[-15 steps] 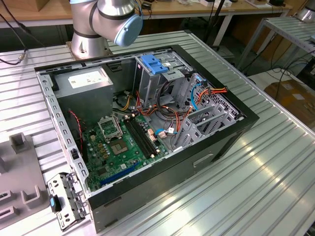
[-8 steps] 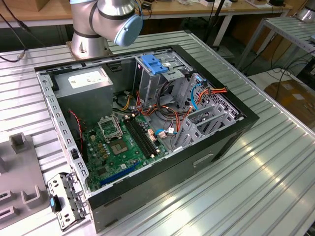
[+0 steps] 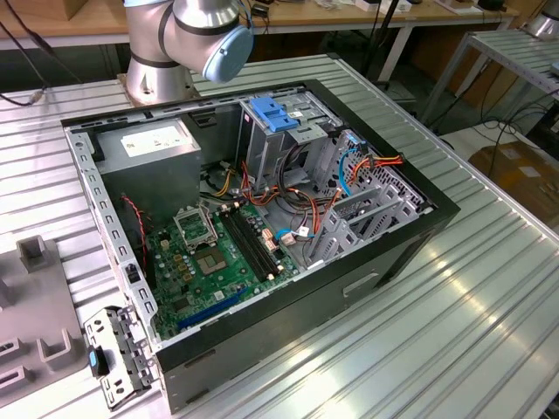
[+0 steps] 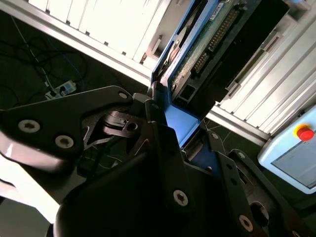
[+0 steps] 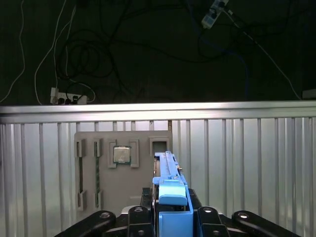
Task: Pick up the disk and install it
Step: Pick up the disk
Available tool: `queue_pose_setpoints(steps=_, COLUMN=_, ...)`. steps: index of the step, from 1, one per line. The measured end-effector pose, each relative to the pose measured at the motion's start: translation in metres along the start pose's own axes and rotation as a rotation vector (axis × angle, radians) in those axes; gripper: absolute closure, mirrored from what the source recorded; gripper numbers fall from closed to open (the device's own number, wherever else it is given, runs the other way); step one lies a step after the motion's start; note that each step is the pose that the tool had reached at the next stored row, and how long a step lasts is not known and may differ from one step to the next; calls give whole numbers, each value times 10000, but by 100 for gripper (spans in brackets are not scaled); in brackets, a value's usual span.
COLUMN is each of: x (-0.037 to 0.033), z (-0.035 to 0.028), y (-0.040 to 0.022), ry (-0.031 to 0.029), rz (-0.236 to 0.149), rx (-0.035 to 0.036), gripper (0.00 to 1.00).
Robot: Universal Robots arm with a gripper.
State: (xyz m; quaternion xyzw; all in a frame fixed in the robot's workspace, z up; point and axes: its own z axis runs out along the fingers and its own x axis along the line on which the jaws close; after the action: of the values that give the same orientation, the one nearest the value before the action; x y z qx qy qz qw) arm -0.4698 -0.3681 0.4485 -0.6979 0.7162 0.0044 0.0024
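A: Gripping anything, that gripper (image 5: 170, 213)?
B: Yes, its fingers (image 4: 159, 133) are closed on the disk (image 5: 169, 190), clamped on its blue rail (image 4: 180, 123); I'd judge the pick-up done and the carry to the machine in hand
A: How does it sit between them?
B: On edge, midway between the two, reaching out past their tips above the table (image 5: 247, 163); in the second wrist view its green circuit board (image 4: 202, 47) faces the camera
A: What lies beyond?
B: A grey tray (image 5: 143, 197) holding a chip (image 5: 121, 154), then the table's rim, then cables (image 5: 79, 54) on the floor
A: And installing?
B: That calls for lining the rails up with a bay in the open computer case (image 3: 419, 229), by the drive cage (image 3: 288, 144), I'd guess
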Motion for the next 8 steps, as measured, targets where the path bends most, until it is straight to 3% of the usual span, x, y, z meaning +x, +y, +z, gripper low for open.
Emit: queue_pose_setpoints(steps=8, x=-1, z=-81, y=0, ry=1, rz=0, rx=-1, gripper=63)
